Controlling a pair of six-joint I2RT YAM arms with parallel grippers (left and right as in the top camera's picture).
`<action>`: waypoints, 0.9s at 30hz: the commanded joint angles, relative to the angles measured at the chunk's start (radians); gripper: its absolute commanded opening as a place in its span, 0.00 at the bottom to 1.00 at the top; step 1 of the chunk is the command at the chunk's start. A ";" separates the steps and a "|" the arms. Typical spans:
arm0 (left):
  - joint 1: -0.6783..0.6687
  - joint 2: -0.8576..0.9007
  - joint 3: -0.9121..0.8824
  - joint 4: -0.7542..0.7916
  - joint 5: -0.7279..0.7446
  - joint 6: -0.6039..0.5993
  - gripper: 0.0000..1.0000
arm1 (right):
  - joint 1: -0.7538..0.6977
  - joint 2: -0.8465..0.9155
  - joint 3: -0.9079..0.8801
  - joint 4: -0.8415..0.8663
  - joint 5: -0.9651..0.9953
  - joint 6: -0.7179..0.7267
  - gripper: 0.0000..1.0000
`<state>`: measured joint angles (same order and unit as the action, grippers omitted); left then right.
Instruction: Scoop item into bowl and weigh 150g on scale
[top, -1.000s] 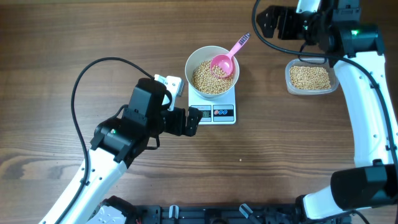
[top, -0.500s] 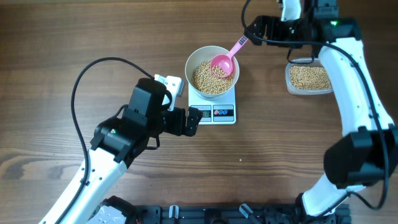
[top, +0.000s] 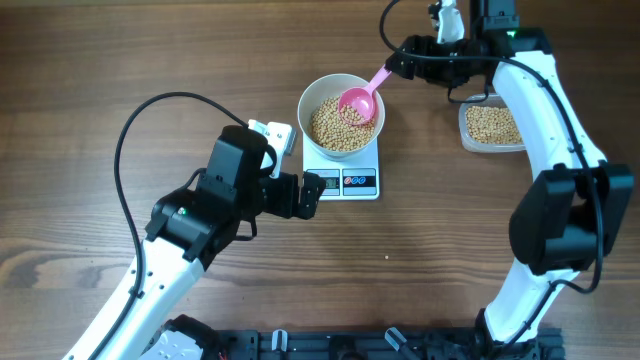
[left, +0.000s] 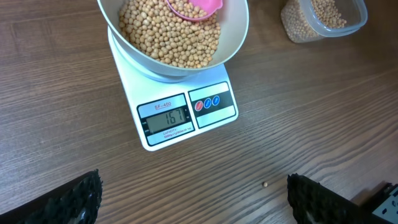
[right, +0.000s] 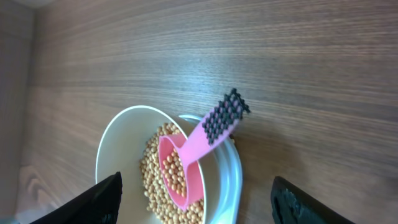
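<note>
Overhead: pink scoop (top: 358, 103) lies in bowl (top: 306, 106), clear tub (top: 492, 125) nearby.

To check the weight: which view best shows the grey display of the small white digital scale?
The left wrist view: the grey display of the small white digital scale faces the camera, digits readable. Overhead shows it tiny, unreadable. The right wrist view shows only the scale's white edge beside the round white bowl.

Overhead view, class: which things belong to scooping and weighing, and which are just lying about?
Job: small tan beans, round white bowl, flat white digital scale, pink plastic scoop, clear plastic tub of beans.
Lying about: one stray bean on the wooden table.
</note>
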<state>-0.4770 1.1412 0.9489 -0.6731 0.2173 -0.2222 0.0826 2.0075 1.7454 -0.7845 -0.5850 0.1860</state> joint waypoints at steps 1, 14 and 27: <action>-0.005 0.005 0.000 0.003 -0.002 0.005 1.00 | 0.004 0.031 0.014 0.024 -0.057 0.001 0.76; -0.005 0.005 0.000 0.003 -0.002 0.005 1.00 | 0.004 0.110 0.014 0.173 -0.064 0.077 0.70; -0.005 0.005 0.000 0.003 -0.002 0.005 1.00 | 0.005 0.136 0.014 0.212 -0.069 0.106 0.53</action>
<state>-0.4770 1.1412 0.9489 -0.6731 0.2173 -0.2222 0.0826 2.1124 1.7454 -0.5755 -0.6289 0.2768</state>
